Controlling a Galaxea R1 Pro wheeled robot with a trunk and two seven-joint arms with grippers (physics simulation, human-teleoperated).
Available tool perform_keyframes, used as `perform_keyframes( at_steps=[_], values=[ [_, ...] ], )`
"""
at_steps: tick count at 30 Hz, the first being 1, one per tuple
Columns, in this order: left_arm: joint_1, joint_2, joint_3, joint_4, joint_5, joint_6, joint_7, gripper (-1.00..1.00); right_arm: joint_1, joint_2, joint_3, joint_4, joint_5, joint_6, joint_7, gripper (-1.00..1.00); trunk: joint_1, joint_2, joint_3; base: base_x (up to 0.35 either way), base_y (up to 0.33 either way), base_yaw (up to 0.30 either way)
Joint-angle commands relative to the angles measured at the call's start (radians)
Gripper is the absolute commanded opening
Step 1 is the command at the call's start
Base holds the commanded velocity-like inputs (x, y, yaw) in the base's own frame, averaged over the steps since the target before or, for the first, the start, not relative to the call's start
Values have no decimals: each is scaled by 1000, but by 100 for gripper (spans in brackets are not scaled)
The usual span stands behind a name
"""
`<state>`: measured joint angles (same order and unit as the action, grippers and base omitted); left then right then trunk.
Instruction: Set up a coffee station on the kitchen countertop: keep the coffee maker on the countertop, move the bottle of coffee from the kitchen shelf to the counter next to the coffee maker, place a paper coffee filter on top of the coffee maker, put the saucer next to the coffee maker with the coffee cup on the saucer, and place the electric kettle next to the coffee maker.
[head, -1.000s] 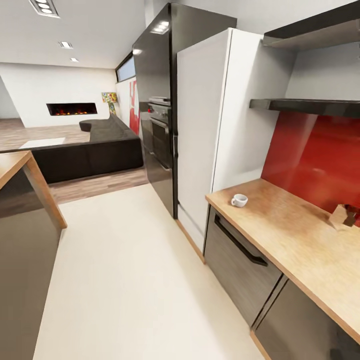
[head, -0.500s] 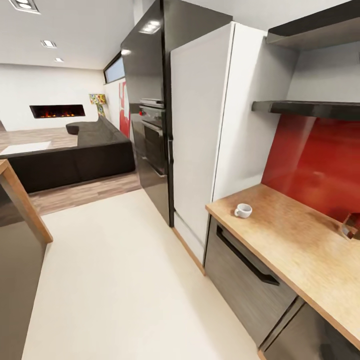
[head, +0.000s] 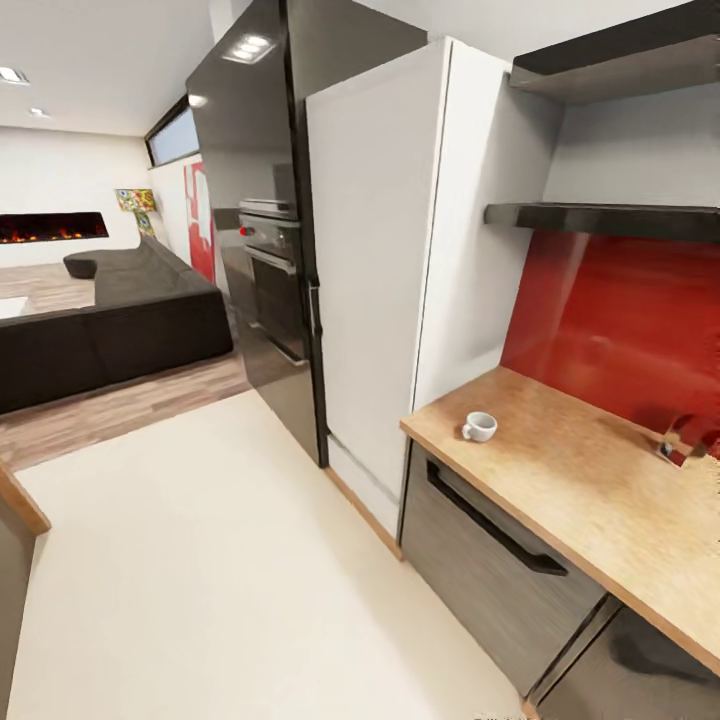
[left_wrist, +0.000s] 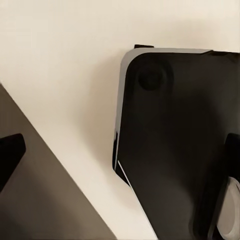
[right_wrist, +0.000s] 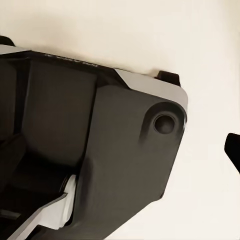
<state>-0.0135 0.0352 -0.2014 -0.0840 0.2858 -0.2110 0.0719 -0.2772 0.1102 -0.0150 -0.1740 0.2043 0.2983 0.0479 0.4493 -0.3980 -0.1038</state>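
A tall white refrigerator (head: 385, 270) stands beside the wooden countertop (head: 590, 500), where 1 white coffee cup (head: 479, 427) sits near the front corner. Both wrist views look down on the robot's dark base (left_wrist: 175, 150); neither gripper's opening can be told.

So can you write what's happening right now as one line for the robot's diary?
phase: driving through kitchen | cup: upright on counter, near its end | saucer: none under cup | shelf: above counter | grippers: state unclear
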Motion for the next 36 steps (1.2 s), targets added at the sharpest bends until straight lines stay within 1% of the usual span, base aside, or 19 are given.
perform_keyframes(
  at_steps=[1, 9, 36],
  values=[
    [0, 0, -9, 0, 7, -2, 3, 100, 0, 0, -2, -2, 10, 7, 4, 100, 1, -2, -2, 98, 329, -299],
    [0, 1, -9, 0, 7, -1, 3, 100, 0, 0, -2, -2, 10, 7, 4, 100, 1, -2, -2, 127, 319, -300],
    [0, 0, -9, -2, 7, -2, 3, 100, 0, 0, -2, -2, 9, 7, 6, 100, 1, -2, -2, 241, 253, -300]
  ],
)
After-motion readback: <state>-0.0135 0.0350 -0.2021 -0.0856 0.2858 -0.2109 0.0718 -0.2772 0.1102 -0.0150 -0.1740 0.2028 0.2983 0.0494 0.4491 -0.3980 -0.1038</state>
